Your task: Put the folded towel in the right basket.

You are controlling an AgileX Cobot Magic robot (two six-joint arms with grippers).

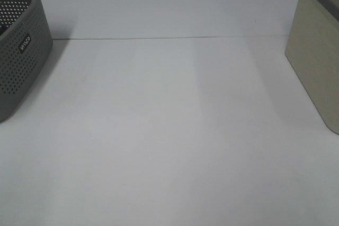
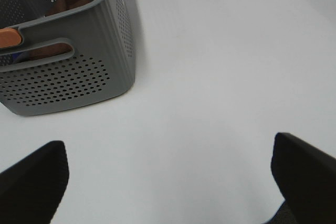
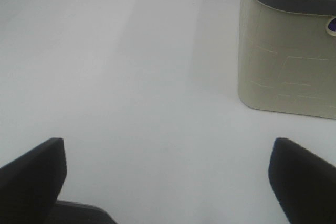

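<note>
No towel lies on the table. Something orange-brown (image 2: 63,4) shows inside the grey perforated basket (image 2: 79,72) in the left wrist view; I cannot tell whether it is the folded towel. The right basket (image 1: 317,51) is beige with a grey rim and stands at the table's right edge; it also shows in the right wrist view (image 3: 289,61). My left gripper (image 2: 168,179) is open and empty over the table beside the grey basket. My right gripper (image 3: 168,179) is open and empty, short of the beige basket. Neither gripper shows in the exterior high view.
The grey basket (image 1: 18,51) stands at the table's left edge. A thin seam (image 1: 169,38) runs across the white table (image 1: 169,130) towards the back.
</note>
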